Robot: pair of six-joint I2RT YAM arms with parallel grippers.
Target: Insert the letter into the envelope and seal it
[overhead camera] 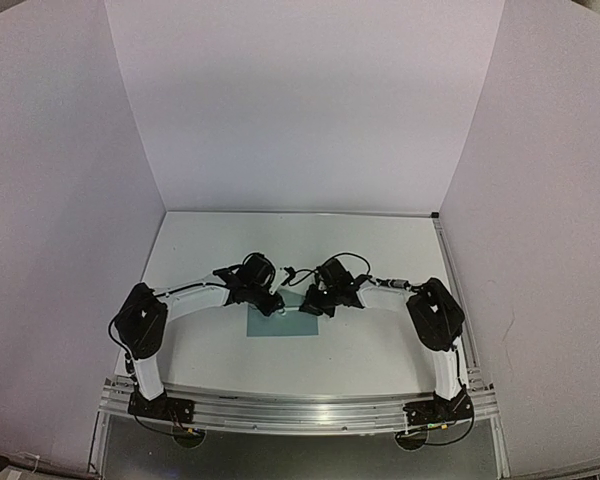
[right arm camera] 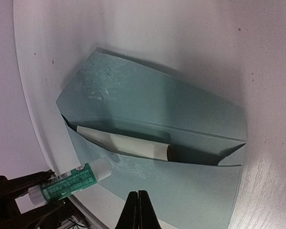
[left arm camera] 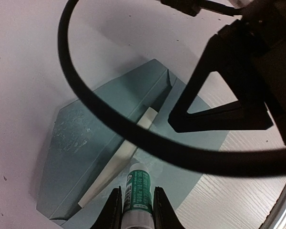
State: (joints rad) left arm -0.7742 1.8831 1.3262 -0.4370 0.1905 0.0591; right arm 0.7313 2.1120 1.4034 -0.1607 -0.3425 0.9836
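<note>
From above, the teal envelope lies flat on the white surface at the centre of the frame. My two wrists meet over its upper edge. At this size I cannot read either pair of jaws.

In the left wrist view, my left jaws are clamped on a green-labelled glue stick at bottom centre. Its white tip points up at the mouth of the envelope. The tan letter sits inside the pocket, with only a narrow strip showing. A black cable loops across the frame.

In the right wrist view, my right jaws are closed together at bottom centre, over the lower panel of the envelope. The flap lies open toward the upper left and carries a rough whitish patch. The letter peeks from the pocket, and the glue stick enters from the lower left.
</note>
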